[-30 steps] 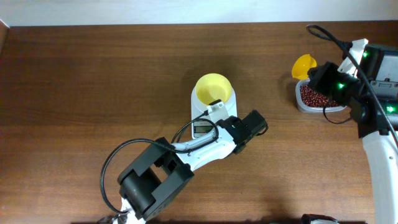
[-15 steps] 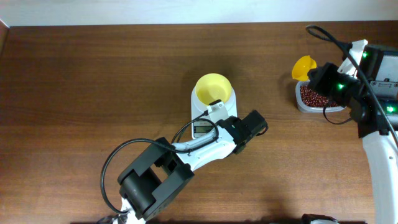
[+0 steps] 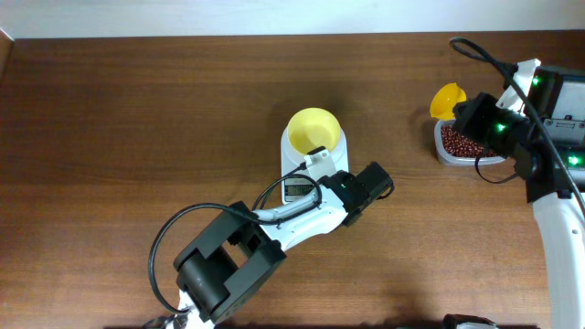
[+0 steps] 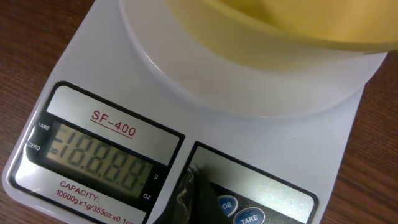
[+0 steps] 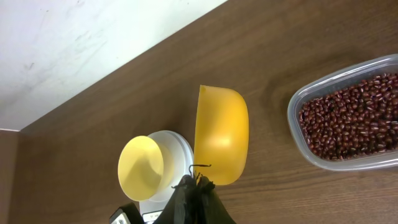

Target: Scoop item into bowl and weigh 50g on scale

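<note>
The pale-yellow bowl (image 3: 313,132) stands empty on the white scale (image 3: 294,163) at mid-table. My left gripper (image 4: 194,190) is shut, its tip resting on the scale's panel between the grey display (image 4: 102,154) and the blue buttons (image 4: 249,218). The display shows a full row of digit segments. My right gripper (image 5: 198,185) is shut on the handle of a yellow scoop (image 5: 221,134), which hangs over the left end of the clear tub (image 3: 441,146) of reddish-brown beans (image 5: 354,118). No beans show in the scoop (image 3: 447,98).
The left arm (image 3: 274,228) lies diagonally across the front of the table, its cable looping at the lower left. The right arm (image 3: 548,174) stands at the right edge beside the tub. A white wall borders the table's far edge.
</note>
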Robot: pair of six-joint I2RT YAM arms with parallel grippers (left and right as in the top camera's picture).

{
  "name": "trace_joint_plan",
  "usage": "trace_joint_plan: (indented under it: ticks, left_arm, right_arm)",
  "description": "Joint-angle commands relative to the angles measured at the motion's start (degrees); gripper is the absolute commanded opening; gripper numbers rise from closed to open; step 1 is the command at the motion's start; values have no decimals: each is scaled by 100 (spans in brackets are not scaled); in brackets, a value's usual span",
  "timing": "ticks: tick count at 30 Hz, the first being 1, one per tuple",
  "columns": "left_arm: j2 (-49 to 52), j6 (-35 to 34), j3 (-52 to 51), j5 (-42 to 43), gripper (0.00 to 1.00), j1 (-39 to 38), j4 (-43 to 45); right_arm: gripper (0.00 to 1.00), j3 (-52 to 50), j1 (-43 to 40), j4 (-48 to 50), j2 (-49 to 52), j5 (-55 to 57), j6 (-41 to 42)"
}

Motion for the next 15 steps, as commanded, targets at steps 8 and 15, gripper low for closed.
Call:
trace_joint_plan:
  ticks: [8,15]
  left_arm:
    - [98,-70,-17,87,0,17,-46]
    - [-553,-50,-17,55,0,17,-337]
  right_arm:
    - [4,105,-42,-20,-63,111,-28]
    - [4,105,-42,-20,-63,114,-31]
